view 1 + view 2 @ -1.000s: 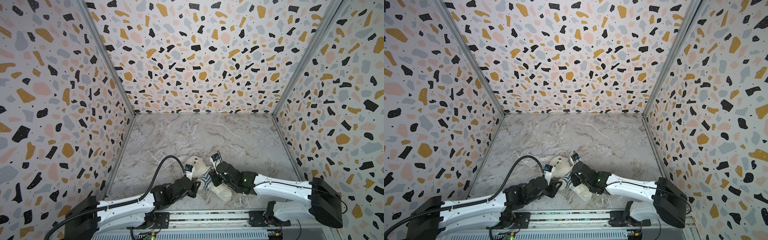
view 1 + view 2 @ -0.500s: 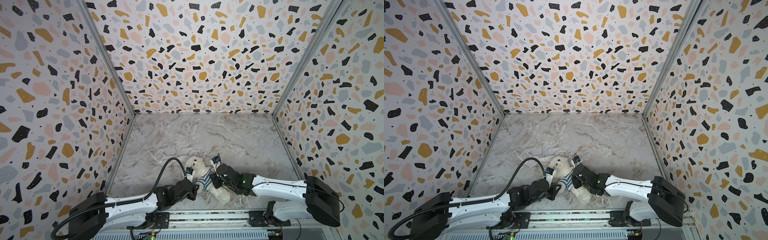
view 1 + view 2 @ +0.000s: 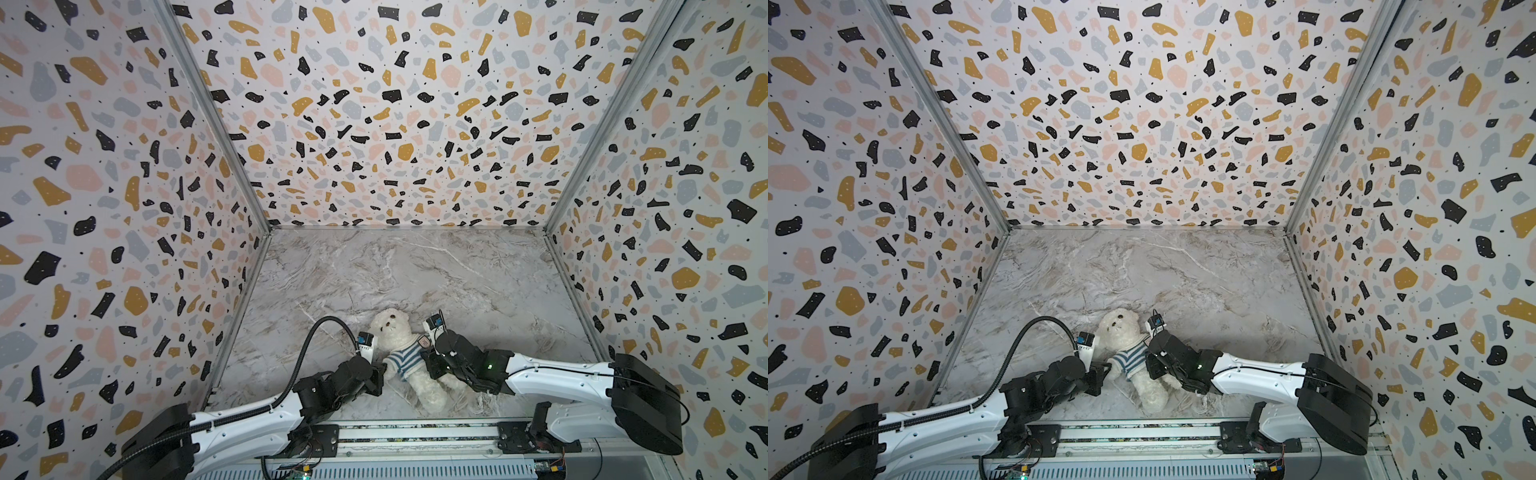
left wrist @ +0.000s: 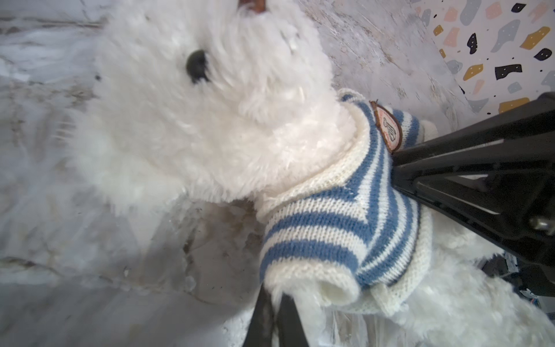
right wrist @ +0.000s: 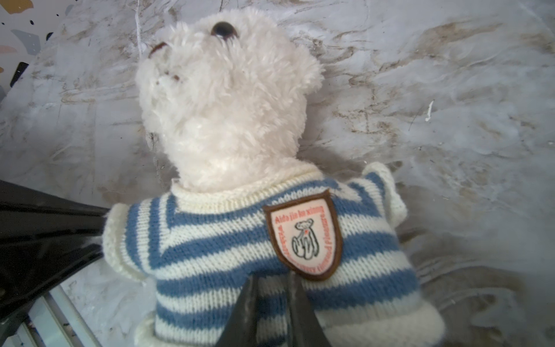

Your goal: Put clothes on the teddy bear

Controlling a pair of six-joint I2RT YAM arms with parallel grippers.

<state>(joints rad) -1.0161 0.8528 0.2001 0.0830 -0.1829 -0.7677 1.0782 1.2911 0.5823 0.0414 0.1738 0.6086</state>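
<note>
Inside the booth, the terrazzo walls (image 3: pixel 395 124) stood on three sides of the marble floor (image 3: pixel 415 270); near the floor's front edge, about midway across, the teddy bear (image 3: pixel 390 330) lay on its back with its head toward the rear wall; both top views showed that whole pose, which neither wrist view could. The striped shirt (image 3: pixel 405 360) was on the bear's torso, blue and cream bands, collar round the neck; from above it was only a small patch between the two grippers. The left gripper (image 4: pixel 274 296) met the bear's arm on the left of the top views; only the left wrist view showed its jaws pressed together on the white fur poking out of the sleeve cuff. The right gripper (image 5: pixel 271 281) came in from the other side; the right wrist view alone showed its jaws drawn close with a fold of the shirt's knit pinched between them, just under the badge (image 5: pixel 303 237); the badge's little bear drawing was plain there, nearly edge-on in the left wrist view, a speck from above.
</note>
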